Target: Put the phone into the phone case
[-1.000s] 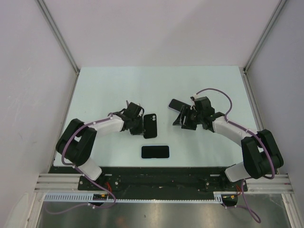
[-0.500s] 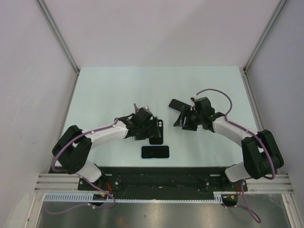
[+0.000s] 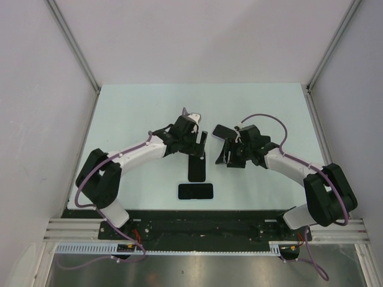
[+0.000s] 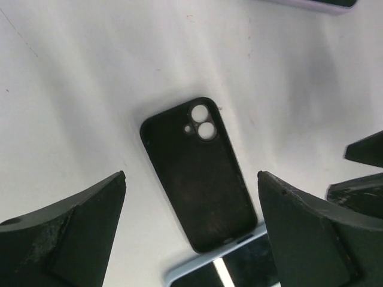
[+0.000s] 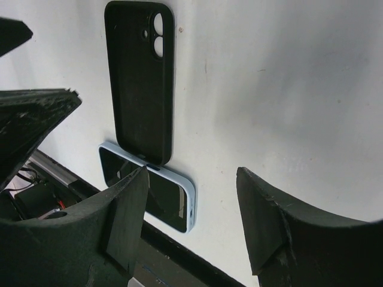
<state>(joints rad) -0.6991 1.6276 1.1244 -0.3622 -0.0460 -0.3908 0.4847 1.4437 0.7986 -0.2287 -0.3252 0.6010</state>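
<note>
From where I stand, the black phone case (image 3: 196,167) lies flat on the pale tabletop (image 3: 131,113), about midway between the two arms, with its length running away from the arm bases. Its camera cutouts are at the far end, and the pale surface shows through them. The phone (image 3: 195,191) lies crosswise just nearer the bases, screen up, glossy and dark with a light blue rim. It is not in the case. In both wrist views the near end of the case lies just beside the long edge of the phone, so the two form a rough T. The left pincer (image 3: 196,146) hangs over the far end of the case. Its two dark fingers (image 4: 72,227) are spread wide with nothing between them, and the case sits squarely in the gap below. The right pincer (image 3: 229,156) is just to the right of the case, also spread and empty. Seen from its wrist, the case and phone lie off towards its left finger (image 5: 90,233), which hides part of the phone. Another dark, flat item with a pale edge (image 3: 222,132) lies beyond the right pincer. I cannot tell what it is. Neither pincer touches the case or the phone.
</note>
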